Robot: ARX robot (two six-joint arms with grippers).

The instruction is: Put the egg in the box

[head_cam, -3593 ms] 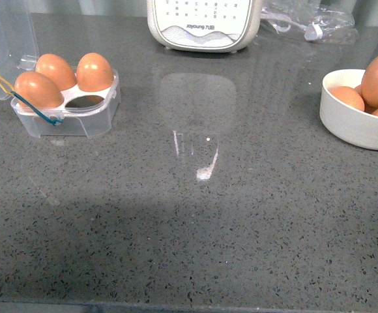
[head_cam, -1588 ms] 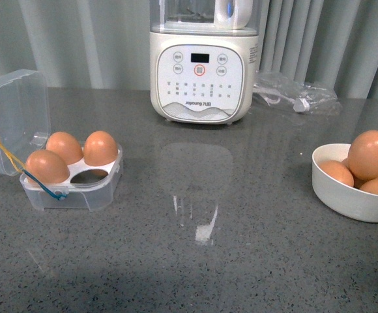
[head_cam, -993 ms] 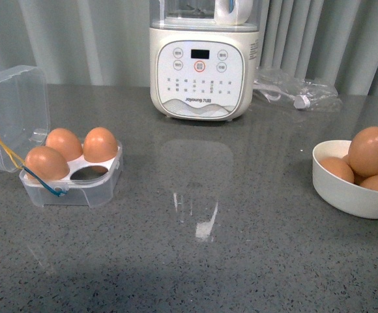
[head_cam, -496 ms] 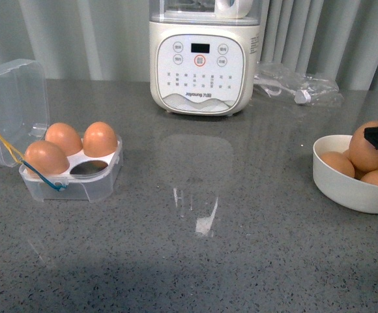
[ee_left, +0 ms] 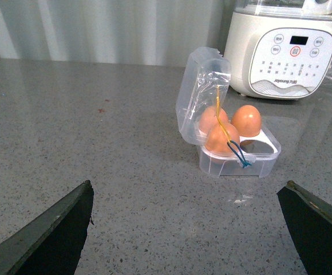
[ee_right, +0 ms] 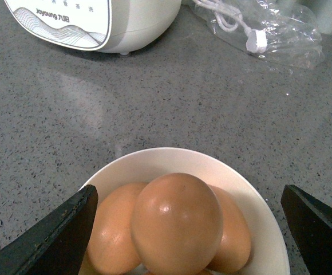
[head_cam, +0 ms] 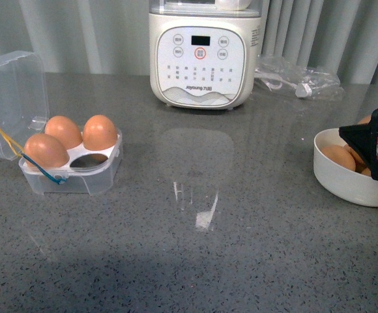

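Observation:
The clear plastic box [head_cam: 72,171] stands open at the left with its lid [head_cam: 13,104] tipped back. It holds three brown eggs, and the front right cell [head_cam: 88,160] is empty. It also shows in the left wrist view [ee_left: 240,154]. The egg [ee_right: 177,223] lies on top of the other brown eggs in the white bowl [head_cam: 345,182]. My right gripper [head_cam: 371,147] is open and hovers over the bowl, its fingers [ee_right: 68,229] on either side of the top egg without touching it. My left gripper [ee_left: 189,229] is open and empty, well short of the box.
A white blender base [head_cam: 202,55] stands at the back centre. A clear plastic bag with a cable [head_cam: 300,81] lies at the back right. The grey stone counter [head_cam: 202,248] stretches between box and bowl.
The front view has tilted up from the counter. My right gripper has come in from the right edge over the bowl and now covers the top egg in the front view.

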